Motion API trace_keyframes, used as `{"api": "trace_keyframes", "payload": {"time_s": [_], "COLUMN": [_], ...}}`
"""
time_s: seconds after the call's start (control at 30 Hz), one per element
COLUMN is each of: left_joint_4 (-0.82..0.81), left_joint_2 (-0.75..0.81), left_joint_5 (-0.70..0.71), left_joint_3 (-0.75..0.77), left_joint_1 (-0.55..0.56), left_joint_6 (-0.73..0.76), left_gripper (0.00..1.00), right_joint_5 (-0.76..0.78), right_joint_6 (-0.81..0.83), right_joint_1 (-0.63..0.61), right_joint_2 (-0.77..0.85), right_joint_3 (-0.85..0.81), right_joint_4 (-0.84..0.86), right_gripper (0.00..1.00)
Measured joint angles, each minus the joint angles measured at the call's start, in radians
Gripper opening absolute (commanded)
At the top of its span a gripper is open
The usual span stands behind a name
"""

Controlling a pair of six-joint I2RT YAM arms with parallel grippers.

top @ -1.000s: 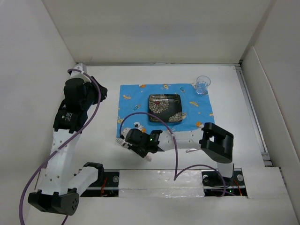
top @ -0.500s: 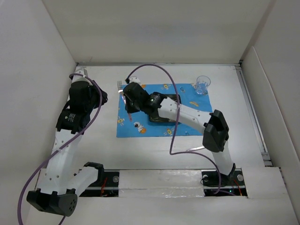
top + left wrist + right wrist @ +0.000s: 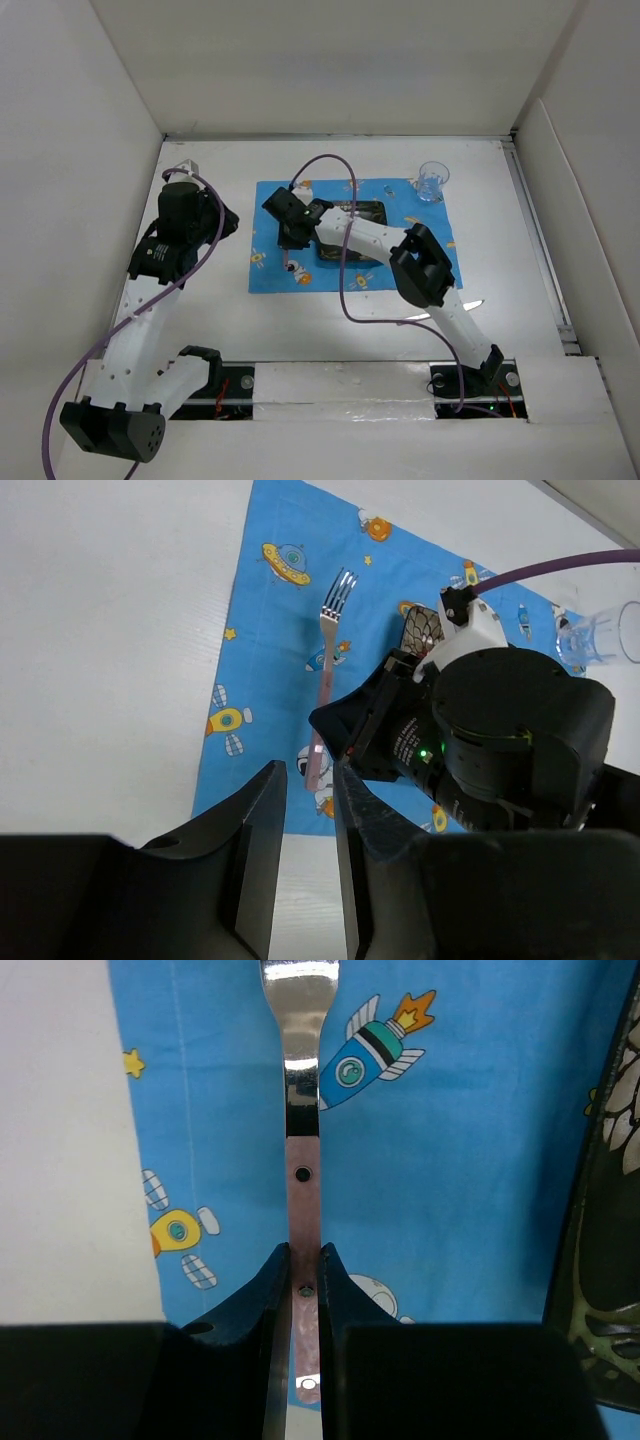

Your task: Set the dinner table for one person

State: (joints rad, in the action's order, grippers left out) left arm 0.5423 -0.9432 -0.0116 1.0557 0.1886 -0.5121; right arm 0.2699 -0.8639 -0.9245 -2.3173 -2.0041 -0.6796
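White dinner table (image 3: 290, 330) is spreading under both arms, looking mostly set. Fingers of the right gripper (image 3: 303, 1255) are straddling the fork (image 3: 303, 1110) handle, barely parted; grip unclear. It is lying on the blue placemat (image 3: 275, 205), plate (image 3: 605, 1290) to their right, glass (image 3: 432, 180) beyond. The left gripper (image 3: 307, 775) is hovering slightly open, empty. More cutlery may be remaining.

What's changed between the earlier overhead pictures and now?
The right end effector carried the fork from the placemat's near left corner out to its far left corner, then back, lowering it onto the placemat left of the plate; its fingers flank the handle. The left arm shifted slightly nearer. Plate, glass and placemat stayed put.
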Motion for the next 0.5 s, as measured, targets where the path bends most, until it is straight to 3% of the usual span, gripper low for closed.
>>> {"api": "trace_keyframes", "payload": {"time_s": [0.5], "left_joint_4": [-0.035], "left_joint_2": [0.005], "left_joint_5": [-0.060], "left_joint_3": [-0.032], "left_joint_1": [0.000], "left_joint_6": [-0.001], "left_gripper": [0.22], "right_joint_5": [0.008], "right_joint_6": [-0.022], "right_joint_1": [0.051], "right_joint_2": [-0.109], "right_joint_3": [-0.100], "right_joint_4": [-0.040], "right_gripper": [0.00]}}
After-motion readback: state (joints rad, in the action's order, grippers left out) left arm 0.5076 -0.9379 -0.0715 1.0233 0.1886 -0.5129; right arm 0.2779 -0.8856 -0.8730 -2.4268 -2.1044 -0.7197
